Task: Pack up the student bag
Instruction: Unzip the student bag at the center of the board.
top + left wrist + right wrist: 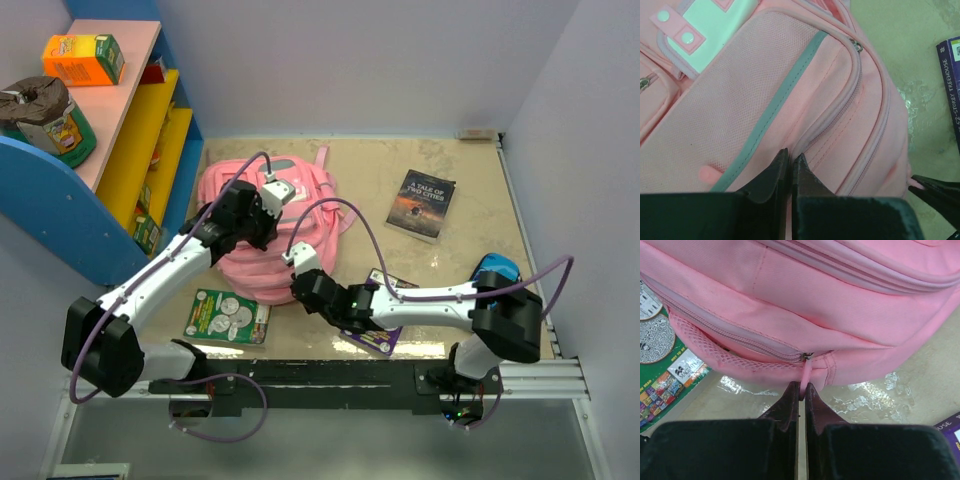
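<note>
Right tool (802,389) pinches zip pull (805,372) of backpack (840,305); left tool (790,159) pressed together against it, any catch hidden; both arms bent inward.

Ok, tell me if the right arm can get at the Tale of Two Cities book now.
Probably not yet: the right gripper has its jaws shut on the student bag's zip pull. Nothing lies between it and the book, so it must release first.

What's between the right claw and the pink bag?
A pink zipper pull, running from the bag into the shut right gripper; the right wrist view shows it.
</note>
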`<state>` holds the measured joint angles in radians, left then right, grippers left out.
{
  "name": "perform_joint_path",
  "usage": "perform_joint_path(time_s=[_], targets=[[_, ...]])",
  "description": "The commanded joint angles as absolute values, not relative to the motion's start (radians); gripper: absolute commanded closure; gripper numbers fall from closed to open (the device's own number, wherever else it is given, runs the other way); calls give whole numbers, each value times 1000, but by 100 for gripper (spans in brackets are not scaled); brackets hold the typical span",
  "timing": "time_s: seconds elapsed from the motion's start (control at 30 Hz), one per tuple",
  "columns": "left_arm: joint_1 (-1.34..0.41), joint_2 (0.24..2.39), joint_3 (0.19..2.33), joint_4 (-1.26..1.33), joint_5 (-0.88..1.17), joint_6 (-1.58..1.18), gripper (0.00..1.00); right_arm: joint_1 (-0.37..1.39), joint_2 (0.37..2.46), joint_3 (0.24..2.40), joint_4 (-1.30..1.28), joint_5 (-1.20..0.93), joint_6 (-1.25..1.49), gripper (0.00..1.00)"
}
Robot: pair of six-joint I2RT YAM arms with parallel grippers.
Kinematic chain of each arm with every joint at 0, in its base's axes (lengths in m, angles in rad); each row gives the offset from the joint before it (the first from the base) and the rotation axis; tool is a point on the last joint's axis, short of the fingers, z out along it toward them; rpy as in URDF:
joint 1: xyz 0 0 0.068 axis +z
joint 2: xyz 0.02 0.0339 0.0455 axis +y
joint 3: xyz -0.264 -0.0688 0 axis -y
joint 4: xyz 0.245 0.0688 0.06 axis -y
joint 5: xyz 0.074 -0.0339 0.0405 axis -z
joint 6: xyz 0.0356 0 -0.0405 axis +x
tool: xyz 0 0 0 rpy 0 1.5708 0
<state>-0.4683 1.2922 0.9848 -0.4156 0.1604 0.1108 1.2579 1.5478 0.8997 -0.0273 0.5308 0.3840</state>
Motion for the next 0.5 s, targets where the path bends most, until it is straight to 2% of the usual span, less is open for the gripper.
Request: perform_joint_path(time_s=[0.0, 0.3, 0.47], targets=[[-505, 1305, 1097, -287, 176, 8, 100, 1310, 1630, 1075, -53, 494, 402, 100], [-506, 1336, 1233, -311, 254, -115, 100, 1354, 1819, 1282, -77, 571, 330, 100], [-502, 1336, 1284, -330, 261, -132, 100, 1384, 1786, 1281, -144, 704, 353, 100]])
